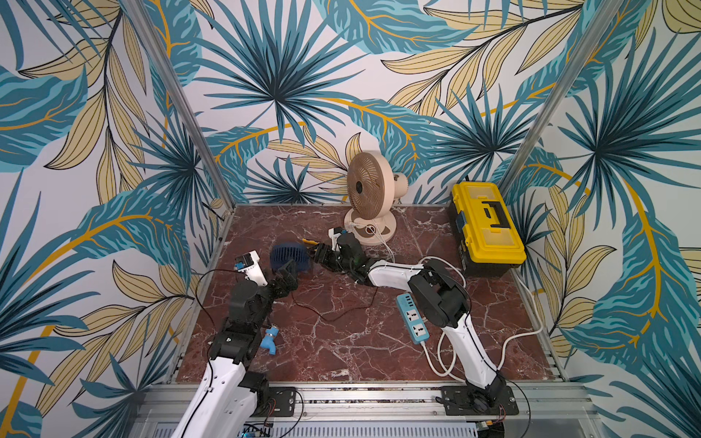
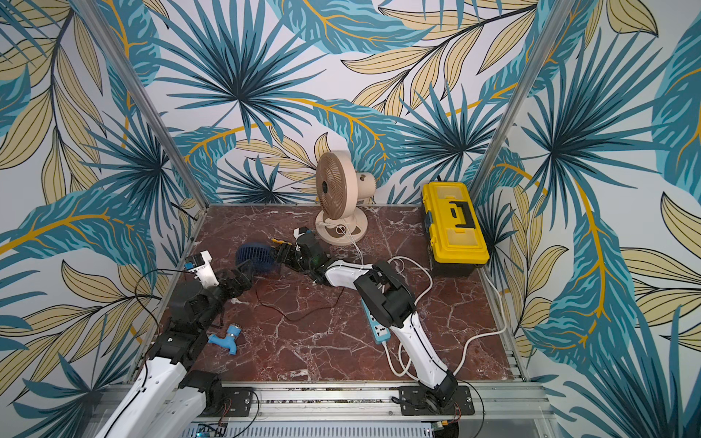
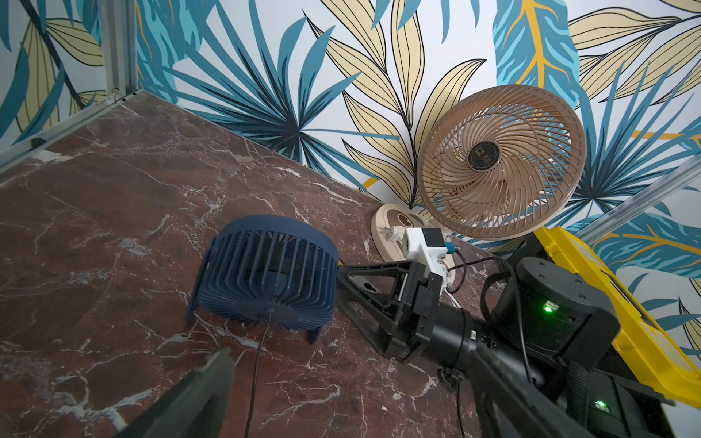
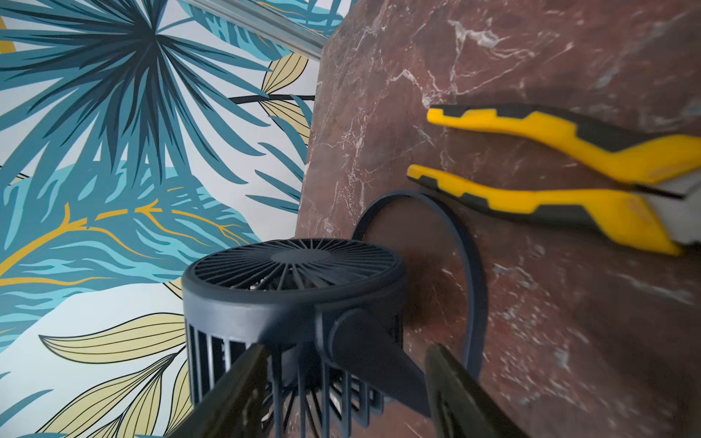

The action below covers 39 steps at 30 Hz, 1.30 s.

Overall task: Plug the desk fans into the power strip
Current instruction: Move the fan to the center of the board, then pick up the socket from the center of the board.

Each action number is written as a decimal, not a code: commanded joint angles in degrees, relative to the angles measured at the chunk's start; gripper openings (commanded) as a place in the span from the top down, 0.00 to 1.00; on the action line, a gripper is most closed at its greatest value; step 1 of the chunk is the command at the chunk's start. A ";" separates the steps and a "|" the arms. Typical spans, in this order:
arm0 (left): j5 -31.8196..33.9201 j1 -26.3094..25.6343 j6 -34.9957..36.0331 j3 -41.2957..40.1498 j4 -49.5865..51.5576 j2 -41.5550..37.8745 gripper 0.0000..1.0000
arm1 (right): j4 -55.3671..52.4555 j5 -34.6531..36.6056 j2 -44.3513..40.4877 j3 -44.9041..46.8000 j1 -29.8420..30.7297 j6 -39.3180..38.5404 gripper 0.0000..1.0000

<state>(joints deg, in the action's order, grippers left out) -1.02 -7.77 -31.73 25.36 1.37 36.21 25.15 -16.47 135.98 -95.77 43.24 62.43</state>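
Note:
A small navy desk fan (image 1: pixel 290 256) (image 2: pixel 255 256) (image 3: pixel 265 273) (image 4: pixel 292 280) lies on the marble table, its thin black cord (image 1: pixel 333 317) (image 3: pixel 258 360) trailing toward the front. My right gripper (image 1: pixel 316 256) (image 2: pixel 282 255) (image 4: pixel 347 349) is open, its fingers straddling the fan's side hinge. My left gripper (image 1: pixel 286 275) (image 3: pixel 341 398) is open just in front of the fan, holding nothing. The light blue power strip (image 1: pixel 412 318) (image 2: pixel 377 324) lies front right, partly hidden under my right arm.
A larger beige fan (image 1: pixel 366 186) (image 3: pixel 500 159) stands at the back wall, its white plug (image 3: pixel 392 234) on its base. Yellow pliers (image 4: pixel 569 151) lie behind the navy fan. A yellow toolbox (image 1: pixel 487 223) is back right, and a blue tap fitting (image 1: pixel 270 341) front left.

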 commanded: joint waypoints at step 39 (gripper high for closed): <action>-4.43 -3.69 2.62 0.87 -5.45 11.41 0.00 | -59.93 30.37 -43.44 25.56 0.87 -41.39 0.08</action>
<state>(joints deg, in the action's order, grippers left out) -3.95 -10.28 -30.63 25.39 -1.37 45.43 -24.67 5.26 95.66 -73.73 44.97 25.58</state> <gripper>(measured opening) 0.999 0.917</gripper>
